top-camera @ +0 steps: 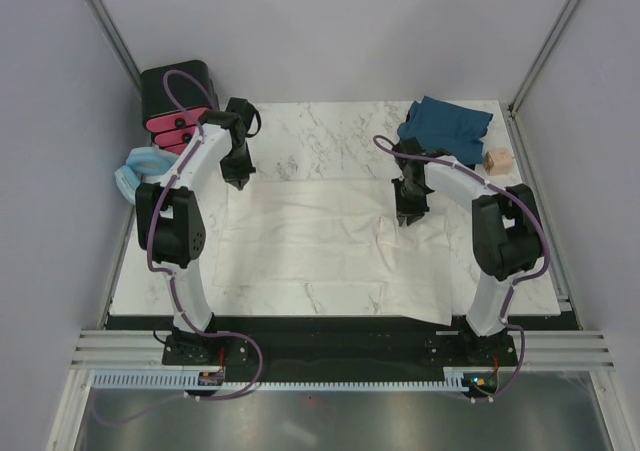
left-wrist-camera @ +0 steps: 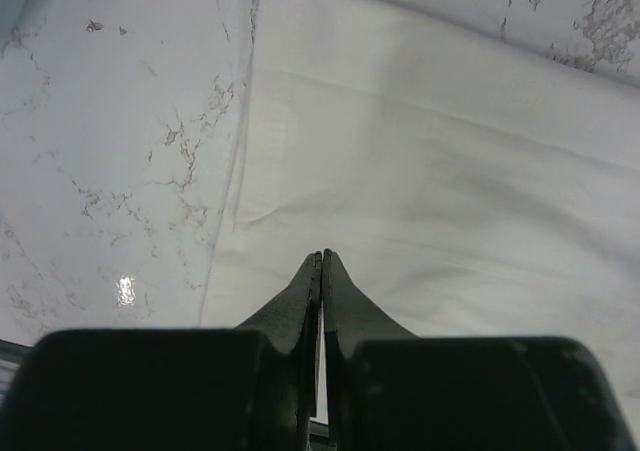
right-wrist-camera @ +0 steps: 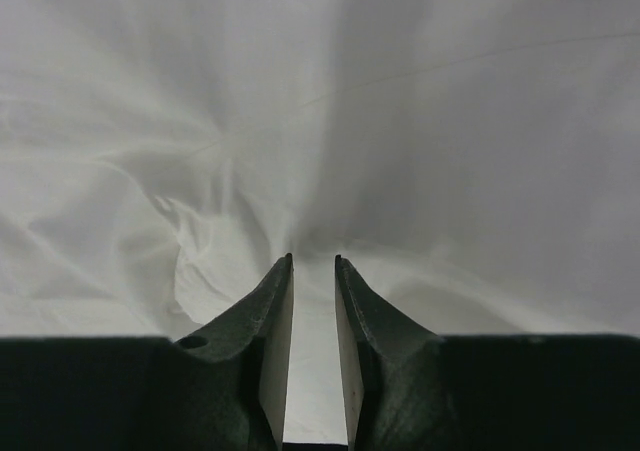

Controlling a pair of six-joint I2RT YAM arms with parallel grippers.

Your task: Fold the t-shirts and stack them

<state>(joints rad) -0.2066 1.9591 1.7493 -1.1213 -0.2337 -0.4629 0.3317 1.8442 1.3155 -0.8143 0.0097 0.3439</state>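
Lying apart, one cream t-shirt (top-camera: 300,241), one teal t-shirt (top-camera: 445,126); left gripper (left-wrist-camera: 322,255) closed, right gripper (right-wrist-camera: 313,260) ajar, both empty.

Desk (top-camera: 330,131): white marble-patterned top, black strip (top-camera: 330,326) along its near edge.
Walls (top-camera: 350,31): plain pale grey panels on three sides, metal posts (top-camera: 106,26) at the far corners.
Light: soft, even; one small glare spot (left-wrist-camera: 124,291) on the desk.

Soft matt cream-white cloth shirt (top-camera: 300,241) on glossy veined marble-look table (top-camera: 330,136).
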